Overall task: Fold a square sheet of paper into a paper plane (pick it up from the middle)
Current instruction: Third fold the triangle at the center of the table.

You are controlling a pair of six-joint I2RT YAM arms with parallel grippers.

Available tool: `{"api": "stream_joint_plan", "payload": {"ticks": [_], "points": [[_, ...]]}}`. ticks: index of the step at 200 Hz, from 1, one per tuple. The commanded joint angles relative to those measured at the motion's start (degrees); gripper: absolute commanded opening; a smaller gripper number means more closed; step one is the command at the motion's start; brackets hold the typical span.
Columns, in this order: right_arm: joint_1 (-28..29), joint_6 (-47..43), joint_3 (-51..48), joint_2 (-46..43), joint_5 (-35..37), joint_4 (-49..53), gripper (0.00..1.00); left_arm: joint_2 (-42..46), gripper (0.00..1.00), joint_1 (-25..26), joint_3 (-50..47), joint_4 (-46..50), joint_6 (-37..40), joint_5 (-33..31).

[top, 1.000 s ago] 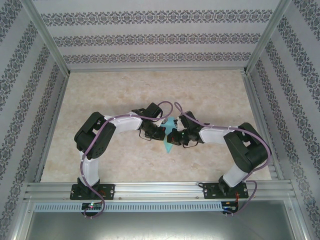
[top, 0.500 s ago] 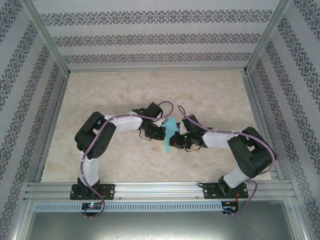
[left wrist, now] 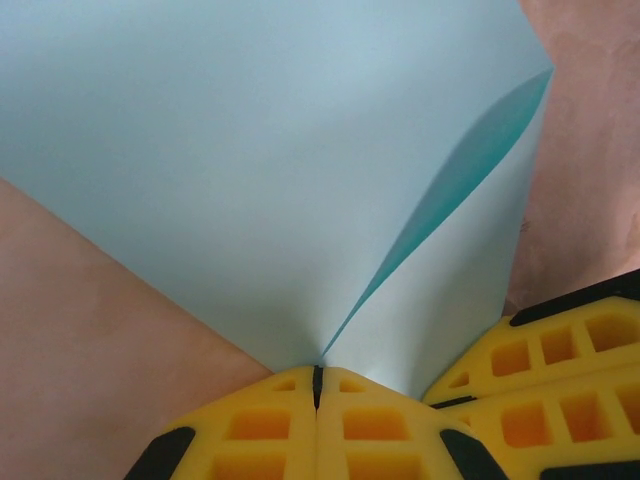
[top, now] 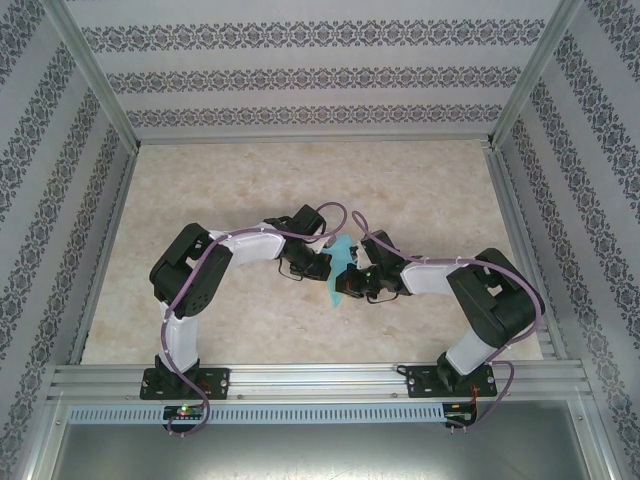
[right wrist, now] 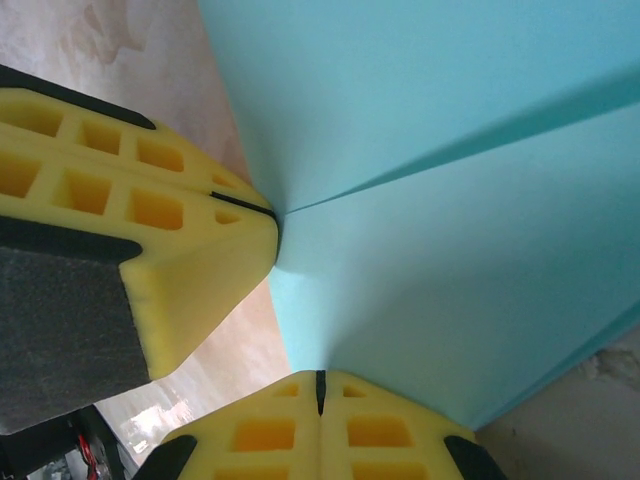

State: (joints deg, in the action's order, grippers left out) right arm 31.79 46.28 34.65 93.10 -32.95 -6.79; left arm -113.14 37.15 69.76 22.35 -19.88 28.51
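The light-cyan sheet of paper is held on the table between my two grippers, folded along a long crease and narrowing to a point at its near end. The left wrist view shows the paper fanning out from my left gripper, whose yellow pads are pressed together on its crease. My right gripper is shut on a lower edge of the paper. In the top view the left gripper and the right gripper nearly touch. The left gripper's fingers also show in the right wrist view.
The beige marbled table is walled by patterned panels and aluminium posts. An aluminium rail with both arm bases runs along the near edge. Both arms are bent inward over the middle of the table.
The right arm swung slightly out to the right, then came back toward the left gripper. The paper looks narrower now. The left arm has stayed put.
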Motion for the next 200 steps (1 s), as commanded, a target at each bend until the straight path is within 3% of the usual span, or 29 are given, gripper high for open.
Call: {"api": "stream_joint_plan", "payload": {"ticks": [1, 126, 200], "points": [[0.9, 0.5, -0.2, 0.9, -0.9, -1.7, 0.00, -7.2, 0.05, 0.4, -3.3, 4.0, 1.3, -10.0], [1.0, -1.9, 0.3, 4.5, 1.1, 1.1, 0.00, -5.6, 0.06, 0.4, -2.9, 3.7, 0.6, -7.8], [1.0, -5.0, 0.4, 4.6, 2.7, 6.1, 0.00, 0.8, 0.17, 0.2, 1.4, 6.1, -1.0, -8.4]]}}
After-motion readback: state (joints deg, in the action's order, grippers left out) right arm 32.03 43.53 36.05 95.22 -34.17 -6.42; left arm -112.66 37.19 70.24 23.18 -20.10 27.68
